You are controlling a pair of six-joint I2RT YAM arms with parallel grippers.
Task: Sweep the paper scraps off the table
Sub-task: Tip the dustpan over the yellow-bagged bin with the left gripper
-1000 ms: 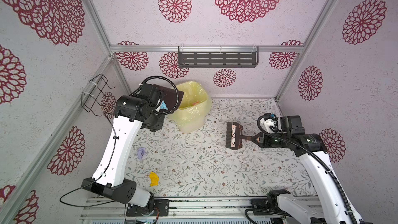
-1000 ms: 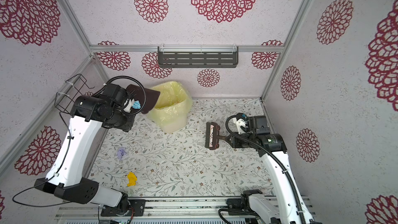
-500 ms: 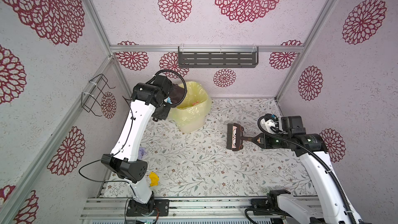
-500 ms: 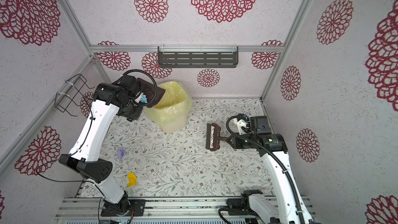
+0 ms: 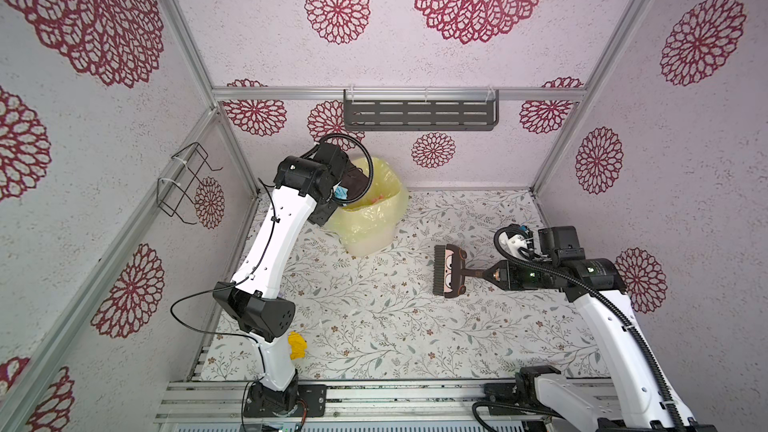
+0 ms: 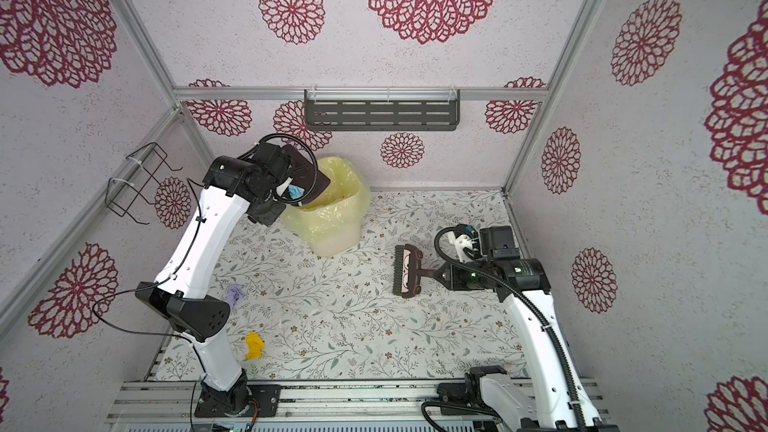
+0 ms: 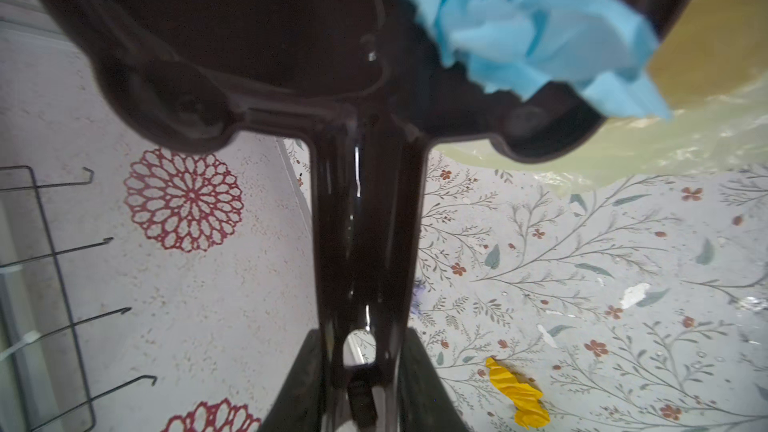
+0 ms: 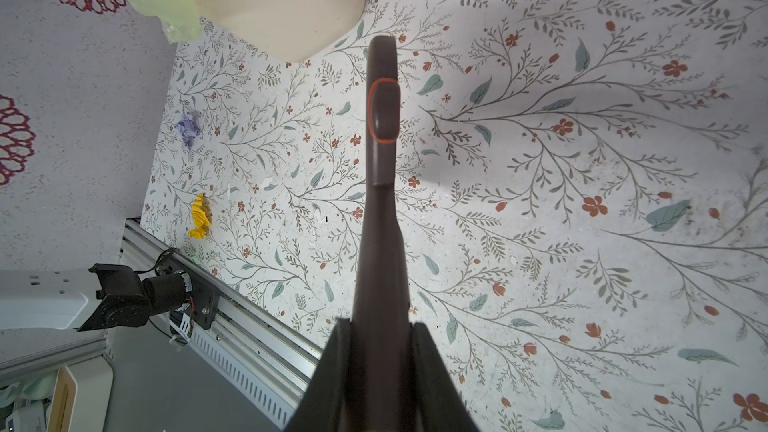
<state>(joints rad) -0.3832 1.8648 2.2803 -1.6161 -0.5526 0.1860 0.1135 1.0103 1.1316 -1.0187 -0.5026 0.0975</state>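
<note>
- Clenching my left gripper point(image 7: 360, 376) on the dustpan point(image 7: 249, 35) handle, I hold the pan tipped over the yellow-bagged bin point(image 5: 370, 222) at the table's point(image 6: 374, 326) eleven o'clock.
- A blue paper scrap point(image 7: 528, 22) rests in the pan.
- My right gripper point(image 8: 378, 351) is clamped on the brush point(image 5: 449, 271) handle at three o'clock, bristles facing nine.
- A yellow paper scrap point(image 6: 254, 344) lies on the table at seven o'clock, and a lilac paper scrap point(image 6: 235, 293) at nine.

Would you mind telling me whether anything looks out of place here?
One light blue scrap sits in the dustpan, near its handle end, rather than in the bin that the pan is held over. A lilac scrap and a yellow scrap lie loose on the table.
</note>
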